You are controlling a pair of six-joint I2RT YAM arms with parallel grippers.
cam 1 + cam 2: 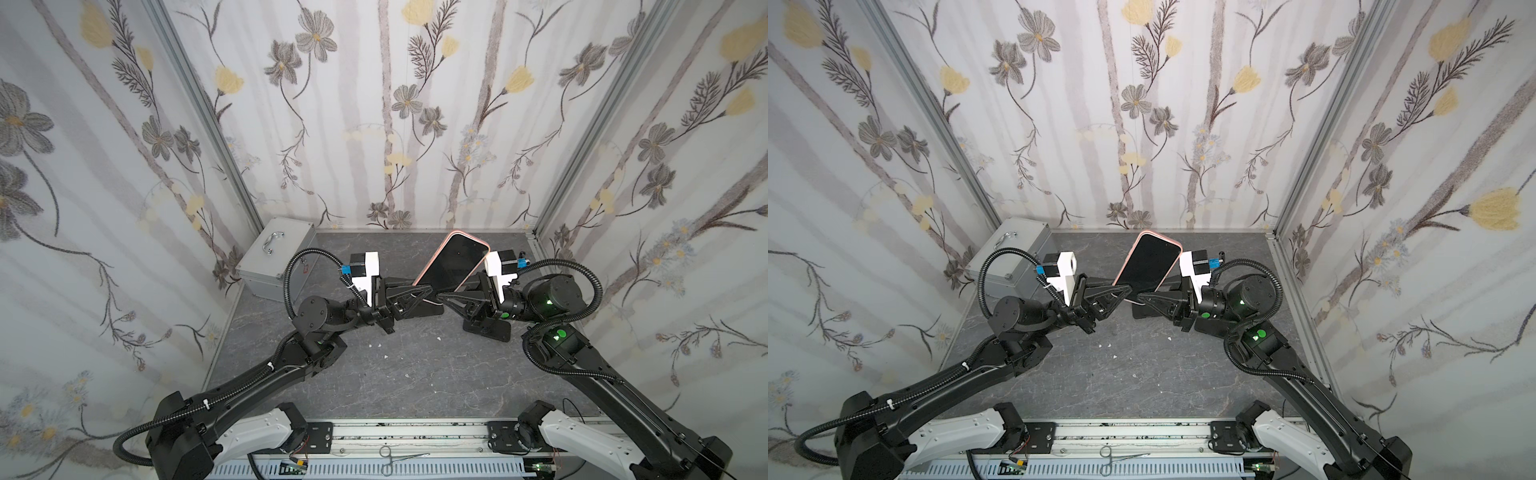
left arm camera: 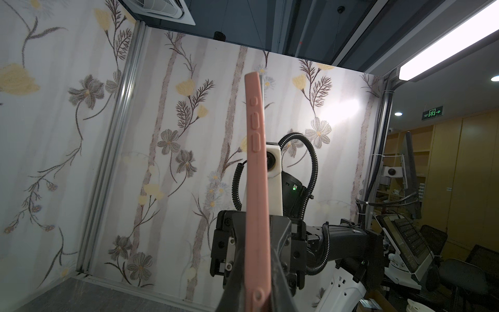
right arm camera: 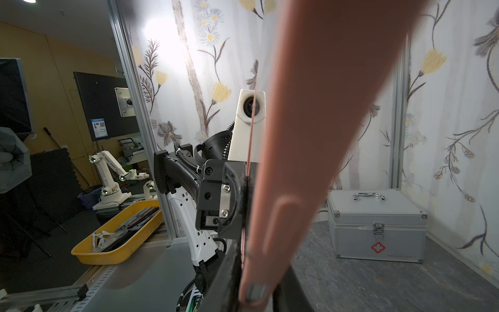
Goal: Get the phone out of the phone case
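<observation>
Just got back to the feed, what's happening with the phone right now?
Both arms hold the phone up off the table, tilted, with its screen towards the top views. The left gripper is shut on the lower end of the pink phone case. The right gripper grips that same end from the opposite side. Where visible, the phone sits inside the case, not yet out.

Both arms bend inward, left fingers (image 1: 400, 291) clamped tight, right fingers (image 1: 457, 300) narrowed, tips nearly meeting.
</observation>
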